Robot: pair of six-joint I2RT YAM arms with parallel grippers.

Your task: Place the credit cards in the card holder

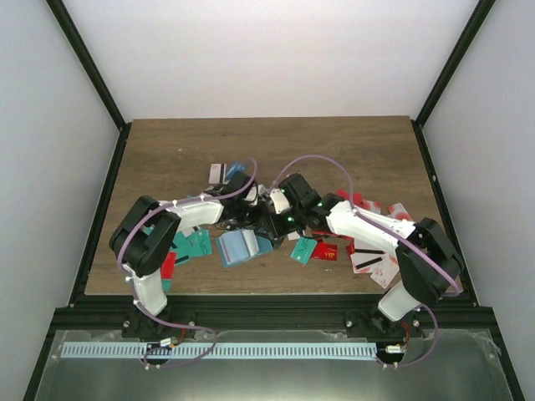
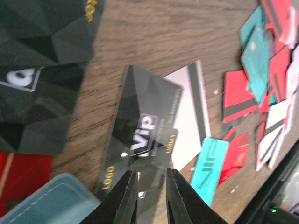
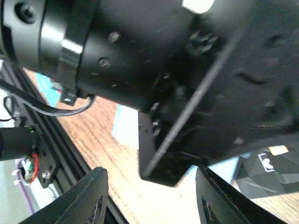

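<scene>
Closely crowded at the middle of the worktop (image 1: pixel 167 150), beside the open card holder (image 1: pixel 238 247).
My left hand (image 2: pixel 149 173) is a sliver apart over the near end of the black card (image 2: pixel 145 126), which overlaps a white card (image 2: pixel 191 107); more credit cards (image 2: pixel 254 70) lie scattered nearby. My right hand (image 3: pixel 149 175) is about half open, my left arm (image 3: pixel 140 56) close in front blocking its view.

Card holder (image 1: pixel 237 247) open, flat; credit cards (image 1: pixel 334 250) scattered around.

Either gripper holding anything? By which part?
The right gripper is open and empty. The left gripper is nearly closed over the near end of the black card; whether it actually grips cannot be told.
</scene>
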